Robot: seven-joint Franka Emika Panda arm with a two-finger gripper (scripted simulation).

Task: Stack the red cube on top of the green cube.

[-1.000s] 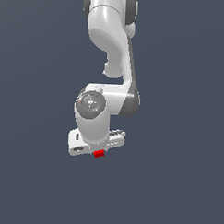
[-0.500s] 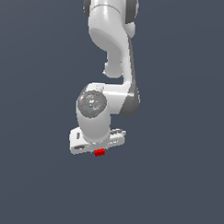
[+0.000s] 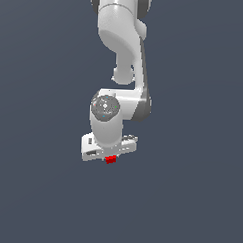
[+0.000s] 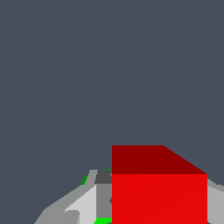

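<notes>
Fingers (image 4: 74, 212) grip the red cube (image 4: 159, 192), closed narrowly against its sides. Beneath them, slivers of the green cube (image 4: 103, 220) peek out in the wrist view. From the exterior view, the red cube (image 3: 110, 160) sits under the gripper (image 3: 109, 154), against a plain dark background.

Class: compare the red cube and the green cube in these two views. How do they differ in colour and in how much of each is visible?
Colour: the red cube is bright red; the green cube is bright green. Visibility: the red cube shows two faces in the wrist view, while the green cube shows only slivers behind the gripper. The exterior view shows red only.
</notes>
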